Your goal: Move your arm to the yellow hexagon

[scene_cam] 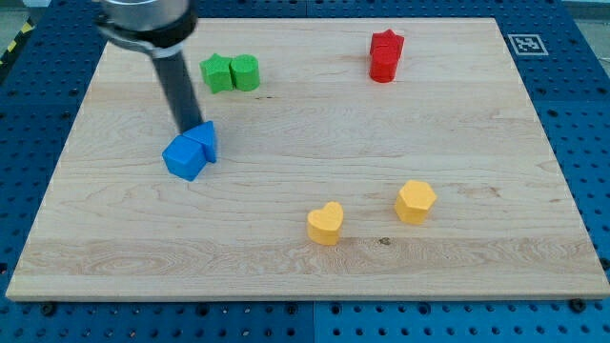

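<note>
The light is bright and even, and it seems to come from above. The wooden worktop (457,143) shows no strong glare. Each block has only a short, soft shadow at its base. The dark rod (177,90) is a little blurred near its upper part. The block edges look sharp.

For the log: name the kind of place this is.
Likely a robotics lab bench: a wooden board on a blue perforated table, a printed marker tag, and my tip touching the blue blocks.
</note>
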Available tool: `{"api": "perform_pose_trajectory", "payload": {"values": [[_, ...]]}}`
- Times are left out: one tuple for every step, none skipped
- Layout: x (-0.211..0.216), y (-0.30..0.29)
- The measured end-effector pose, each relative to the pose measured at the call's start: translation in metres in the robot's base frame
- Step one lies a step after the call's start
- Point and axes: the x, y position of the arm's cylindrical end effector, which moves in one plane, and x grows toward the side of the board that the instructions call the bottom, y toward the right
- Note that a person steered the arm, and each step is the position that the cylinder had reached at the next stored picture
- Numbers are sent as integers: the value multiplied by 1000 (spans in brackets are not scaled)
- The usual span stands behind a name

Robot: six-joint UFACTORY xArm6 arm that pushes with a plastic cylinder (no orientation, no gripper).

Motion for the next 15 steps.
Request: {"api": "perform_pose_trajectory", "payload": {"values": [[-7,43],[-7,111],[-5,153],[-5,171],[-3,173],[5,191],[14,214],[15,225],[15,225],[27,225],[36,225],[36,229],[44,250],[69,250],[77,253]]}}
